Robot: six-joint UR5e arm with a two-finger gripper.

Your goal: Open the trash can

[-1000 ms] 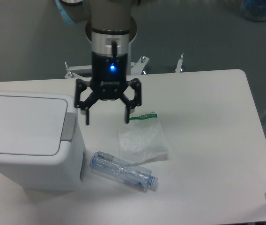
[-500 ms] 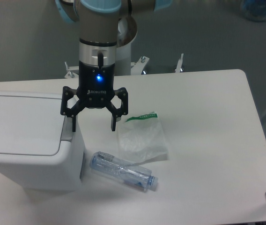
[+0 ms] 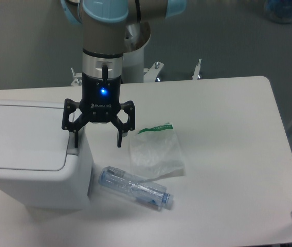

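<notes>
Camera: one trash can, one bottle, one bag.

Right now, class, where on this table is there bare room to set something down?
Free: the table right of the plastic bag, and the near edge below the bottle. Crowded: around the trash can, where the open gripper hangs.

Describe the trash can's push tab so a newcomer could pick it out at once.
Start at the white table and find the big white boxy trash can at its left end. On the rim beside the flat lid, facing the open gripper, sits the push tab. It is the only grey part on the white bin, unlike the clear bottle and clear bag nearby.
</notes>
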